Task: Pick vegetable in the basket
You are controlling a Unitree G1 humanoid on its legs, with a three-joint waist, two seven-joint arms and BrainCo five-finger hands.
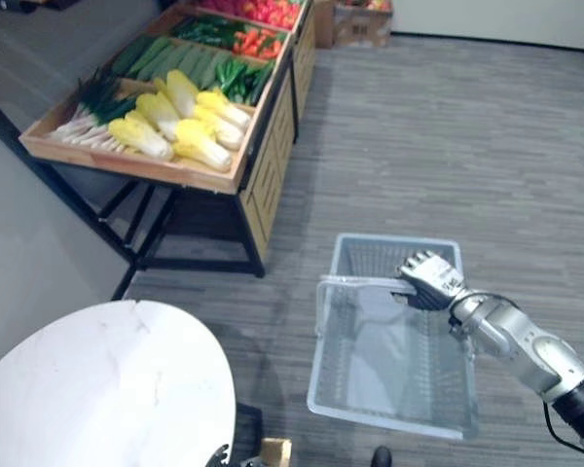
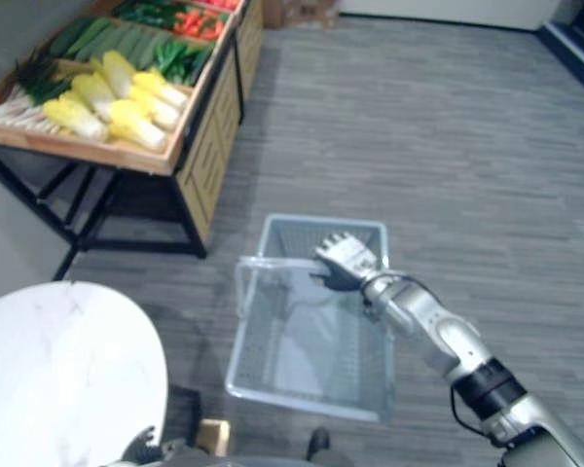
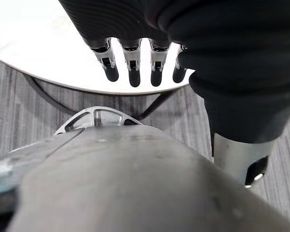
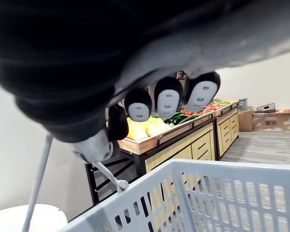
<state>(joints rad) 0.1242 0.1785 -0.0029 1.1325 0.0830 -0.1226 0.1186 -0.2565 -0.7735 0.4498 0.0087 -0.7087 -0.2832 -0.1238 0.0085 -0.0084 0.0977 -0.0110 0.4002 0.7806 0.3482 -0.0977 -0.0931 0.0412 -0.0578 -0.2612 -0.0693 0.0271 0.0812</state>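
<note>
Round white table (image 1: 107,389) at lower left, close in. Wooden display tray (image 1: 127,163) on black metal frame (image 1: 200,263) at upper left, wooden drawer cabinet (image 1: 268,161) just beside it. Cardboard box (image 1: 360,24) on grey striped floor (image 1: 448,146) beyond cabinet

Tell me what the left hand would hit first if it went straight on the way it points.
Probably the white round table; the left hand points its straight fingers at that edge, though depth is unclear.
</note>
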